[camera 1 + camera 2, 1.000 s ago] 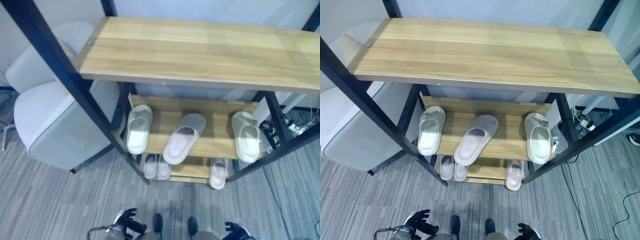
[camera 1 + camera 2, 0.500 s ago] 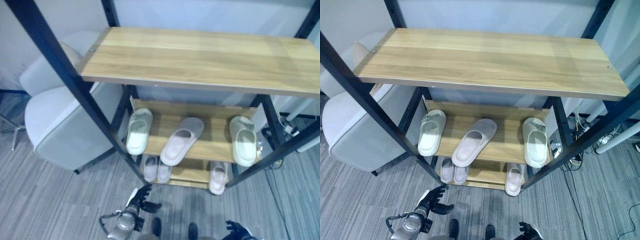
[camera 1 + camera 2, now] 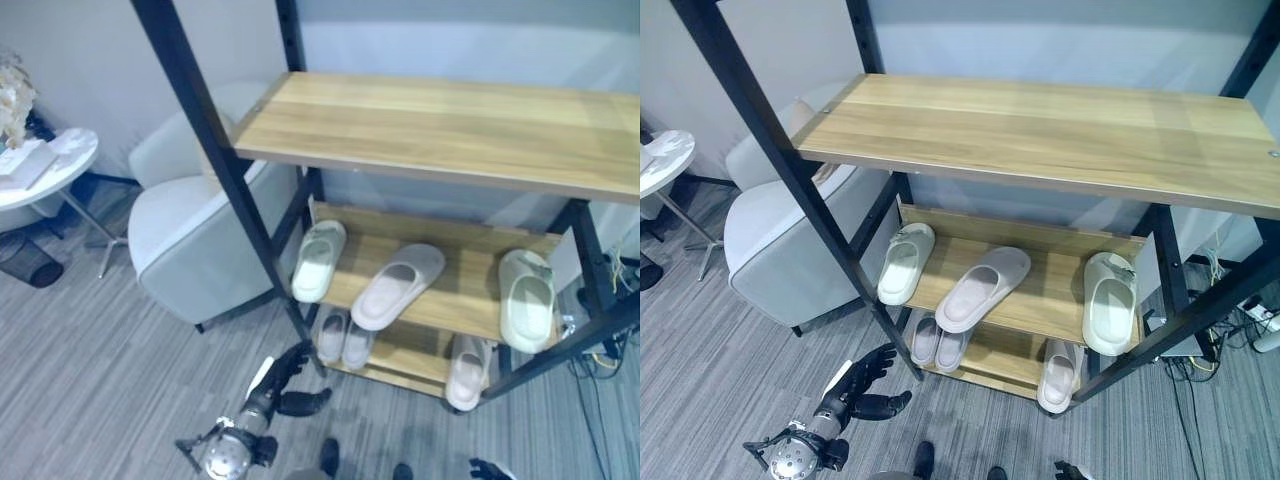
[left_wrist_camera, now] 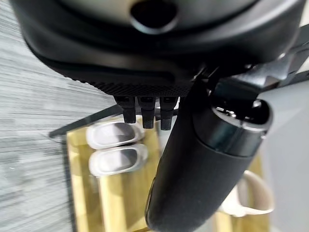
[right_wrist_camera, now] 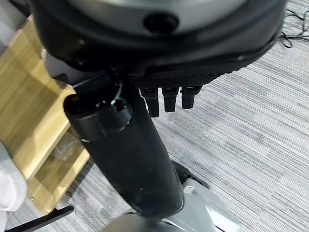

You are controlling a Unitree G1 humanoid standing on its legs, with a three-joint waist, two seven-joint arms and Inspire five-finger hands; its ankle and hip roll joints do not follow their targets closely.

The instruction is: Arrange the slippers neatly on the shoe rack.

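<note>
Left hand (image 3: 862, 378), fingers spread and empty, hovered at lower left before the wooden, black-framed shoe rack (image 3: 1040, 130). Right hand (image 5: 145, 159) looked relaxed, empty. Pale slippers (image 3: 983, 288) lay scattered across the centre-frame shelves.

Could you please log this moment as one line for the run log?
left hand: open, holding nothing, low before shoe rack | right hand: low, idle | middle shelf: three slippers, centre slipper angled | bottom shelf: pair plus single slipper
</note>
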